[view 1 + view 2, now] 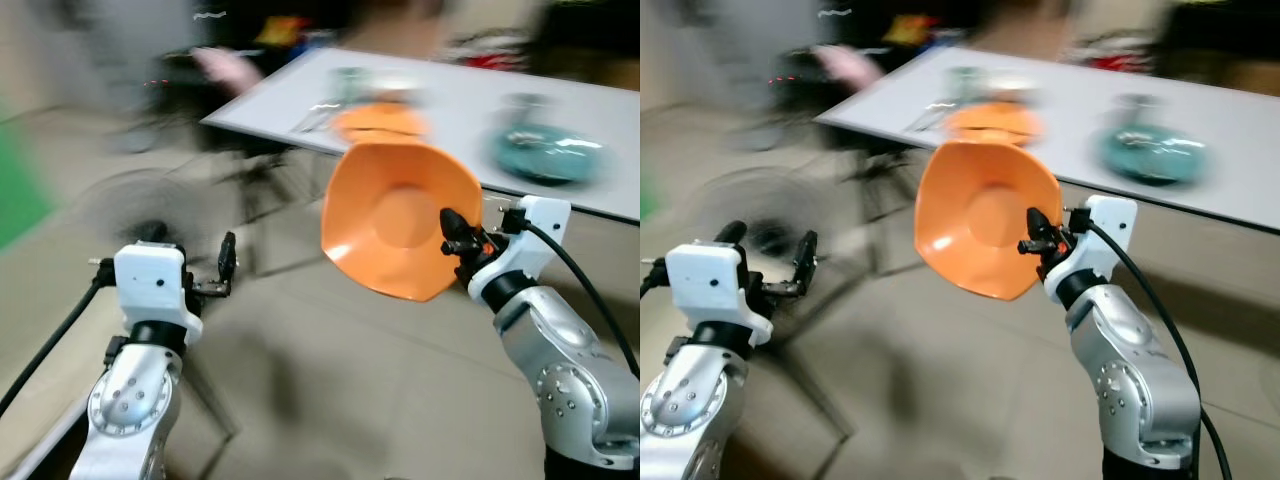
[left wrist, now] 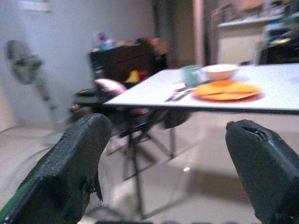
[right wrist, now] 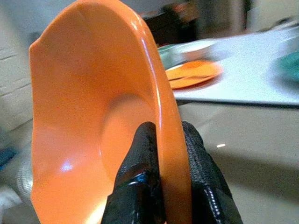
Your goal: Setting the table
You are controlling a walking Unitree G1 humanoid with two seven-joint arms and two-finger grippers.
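Observation:
My right gripper (image 1: 452, 236) is shut on the rim of an orange bowl (image 1: 395, 220), held up on edge in front of me with its hollow facing me; the right wrist view has the rim (image 3: 166, 116) pinched between the two black fingers. Ahead stands a white table (image 1: 460, 110) carrying an orange plate (image 1: 380, 122) with cutlery beside it, a cup and a pale bowl behind it, and a teal dish (image 1: 548, 152) further right. My left gripper (image 1: 227, 265) is low on the left, open and empty, pointing toward the table.
A floor fan (image 1: 135, 205) stands on the tiled floor at left, near the table's folding legs (image 2: 135, 154). A dark cabinet (image 2: 124, 63) with clutter sits behind the table's far corner. The head views are blurred.

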